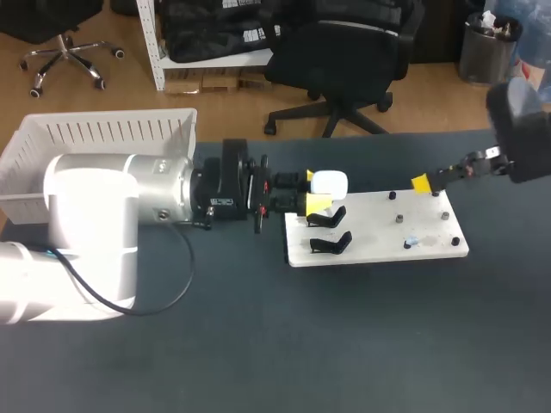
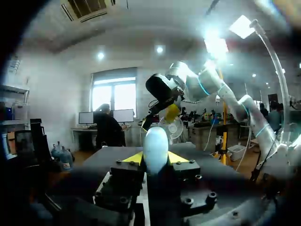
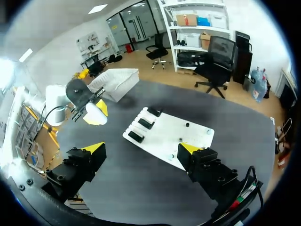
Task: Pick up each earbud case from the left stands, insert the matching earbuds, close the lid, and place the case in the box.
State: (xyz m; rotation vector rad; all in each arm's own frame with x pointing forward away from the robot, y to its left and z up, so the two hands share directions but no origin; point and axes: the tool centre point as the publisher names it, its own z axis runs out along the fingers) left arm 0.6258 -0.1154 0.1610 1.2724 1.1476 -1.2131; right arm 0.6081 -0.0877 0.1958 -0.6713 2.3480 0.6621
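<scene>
Left gripper [image 1: 314, 191] pinches the case [image 1: 329, 182]. Right wrist view: three stands [image 3: 145, 123] on the board [image 3: 188, 136], right gripper [image 3: 141, 149] spread wide. Overhead, the case covers one.

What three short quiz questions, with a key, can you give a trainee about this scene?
1. True or false: the left end effector is shut on the white earbud case.
2. The right end effector is: A open, B shut on an earbud, C shut on the box.
3. How many black stands does the right wrist view show on the white board?
Key: 1 true; 2 A; 3 three.
</scene>
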